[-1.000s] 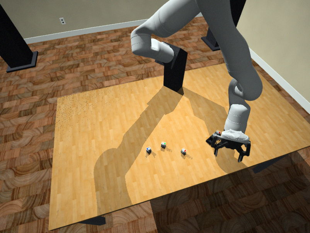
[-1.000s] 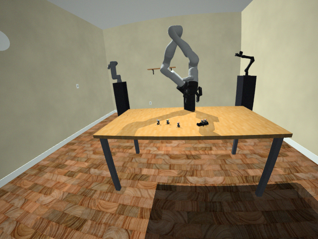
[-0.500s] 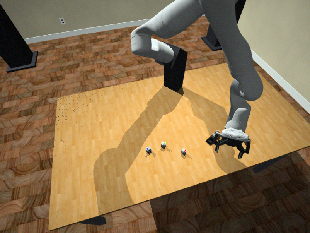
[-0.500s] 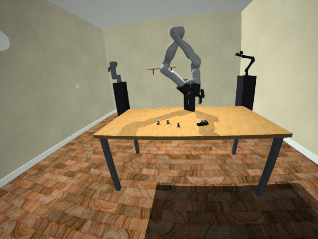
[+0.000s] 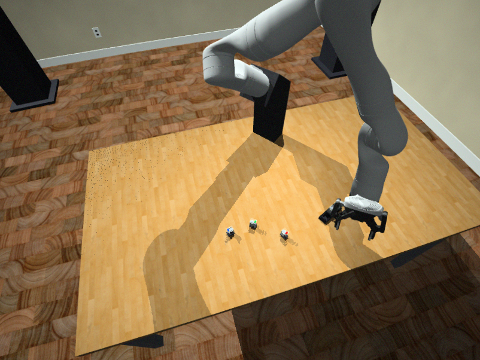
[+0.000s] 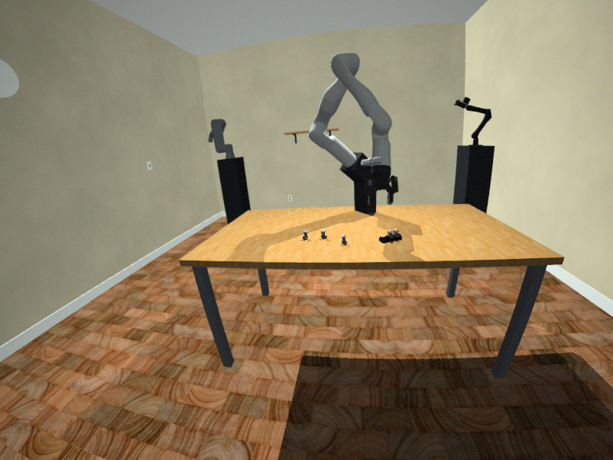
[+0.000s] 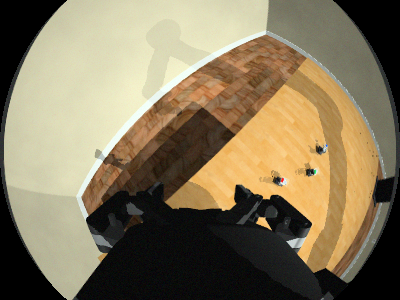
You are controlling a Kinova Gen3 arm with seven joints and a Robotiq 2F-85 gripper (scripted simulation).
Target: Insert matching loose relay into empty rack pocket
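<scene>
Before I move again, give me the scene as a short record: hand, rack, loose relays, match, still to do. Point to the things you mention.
hand: gripper (image 5: 354, 231) (image 7: 199, 192), open, holding nothing, above the table
rack: black rack (image 6: 383, 240), on the table; two relays with red buttons in it
loose relays: blue-button relay (image 5: 230, 232) (image 6: 305, 235) (image 7: 321, 149), green-button relay (image 5: 253, 223) (image 6: 323, 234) (image 7: 311, 172), red-button relay (image 5: 284, 234) (image 6: 344, 240) (image 7: 280, 181), all on the table
match: red-button relay
to do: pick up the match, seat it button up in the empty pocket
</scene>
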